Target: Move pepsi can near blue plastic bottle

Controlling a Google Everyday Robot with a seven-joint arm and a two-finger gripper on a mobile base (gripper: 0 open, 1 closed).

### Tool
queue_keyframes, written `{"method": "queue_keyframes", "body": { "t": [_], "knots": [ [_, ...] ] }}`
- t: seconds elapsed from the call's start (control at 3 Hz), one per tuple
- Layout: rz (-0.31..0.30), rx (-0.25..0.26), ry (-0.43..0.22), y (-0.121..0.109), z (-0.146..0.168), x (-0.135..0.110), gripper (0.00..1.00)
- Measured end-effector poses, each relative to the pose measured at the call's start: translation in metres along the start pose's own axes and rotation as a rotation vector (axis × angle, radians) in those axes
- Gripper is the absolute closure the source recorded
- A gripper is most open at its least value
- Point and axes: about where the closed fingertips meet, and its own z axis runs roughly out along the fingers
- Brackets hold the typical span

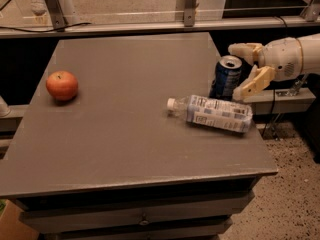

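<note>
Cream gripper (pixel 237 72), fingers (pixel 253 83) apart, hovers beside the upright cylindrical pepsi can (pixel 226 78) behind the lying blue plastic bottle (pixel 215 113).

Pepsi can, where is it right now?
In the camera view, the pepsi can stands upright at the table's right edge, just behind the blue plastic bottle, with the gripper open beside it.

my cream end effector (pixel 236 72) sits right by the dark blue silver-topped pepsi can (pixel 226 79), clear blue plastic bottle (pixel 220 113) has a pale blue-white label, red apple (pixel 62 85), grey counter (pixel 125 149)
</note>
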Motion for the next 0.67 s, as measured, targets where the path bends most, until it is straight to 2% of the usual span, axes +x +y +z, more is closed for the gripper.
{"method": "queue_keyframes", "body": {
  "t": [0.33,0.67],
  "knots": [
    [-0.037,-0.047,0.019,0.001,-0.005,-0.007,0.0],
    [-0.043,-0.006,0.015,-0.013,-0.03,-0.009,0.0]
  ]
}}
